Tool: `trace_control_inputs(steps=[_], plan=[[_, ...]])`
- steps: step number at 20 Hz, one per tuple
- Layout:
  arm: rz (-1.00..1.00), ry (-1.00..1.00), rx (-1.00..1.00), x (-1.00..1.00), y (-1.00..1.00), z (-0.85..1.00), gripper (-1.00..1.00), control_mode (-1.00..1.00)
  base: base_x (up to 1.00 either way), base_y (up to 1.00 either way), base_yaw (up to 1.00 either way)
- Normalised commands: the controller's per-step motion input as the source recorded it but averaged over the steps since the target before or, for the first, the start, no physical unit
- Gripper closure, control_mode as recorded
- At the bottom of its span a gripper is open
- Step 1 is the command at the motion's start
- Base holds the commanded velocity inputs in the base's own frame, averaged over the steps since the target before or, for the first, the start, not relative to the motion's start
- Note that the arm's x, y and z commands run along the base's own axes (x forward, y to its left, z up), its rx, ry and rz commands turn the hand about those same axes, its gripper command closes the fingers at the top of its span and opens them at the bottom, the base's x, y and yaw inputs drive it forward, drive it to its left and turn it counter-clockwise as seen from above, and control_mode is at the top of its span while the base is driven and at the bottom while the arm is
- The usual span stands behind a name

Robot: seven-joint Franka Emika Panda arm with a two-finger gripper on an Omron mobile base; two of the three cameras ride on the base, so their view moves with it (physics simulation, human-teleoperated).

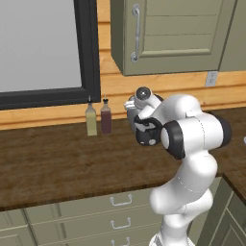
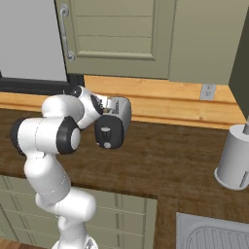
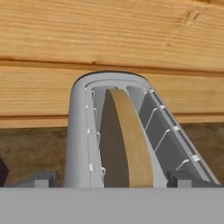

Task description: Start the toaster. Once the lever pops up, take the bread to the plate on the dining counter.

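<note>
two bottles (image 1: 98, 117) by window (image 1: 41, 45), paper towel roll (image 2: 235, 156)

The small rounded white-silver toaster (image 2: 116, 121) stands upright on the wood countertop; the brown bread slice (image 3: 124, 140) stands in its slot.

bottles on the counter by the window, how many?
2. A pale yellowish bottle and a dark reddish bottle stand side by side against the wood backsplash, left of the arm. More may be hidden behind the arm.
</note>
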Motion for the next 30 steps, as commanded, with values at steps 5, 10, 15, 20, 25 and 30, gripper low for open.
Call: trace_control_inputs(steps=[5,10,15,20,25,30], plan=[[-0.01,0.00,0.00,0.07,0.00,-0.16,1.00,-1.00,0.00,0.00,0.00],[-0.02,0.00,0.00,0.01,-0.01,-0.06,1.00,-1.00,0.00,0.00,0.00],[-0.01,0.00,0.00,0.00,-0.10,-0.12,1.00,-1.00,0.00,0.00,0.00],[0.00,-0.02,0.00,-0.06,-0.06,-0.06,1.00,-1.00,0.00,0.00,0.00],[0.00,-0.11,0.00,-0.09,0.00,0.05,1.00,-1.00,0.00,0.00,0.00],[0.00,-0.11,0.00,-0.14,0.00,0.16,1.00,-1.00,0.00,0.00,0.00]])
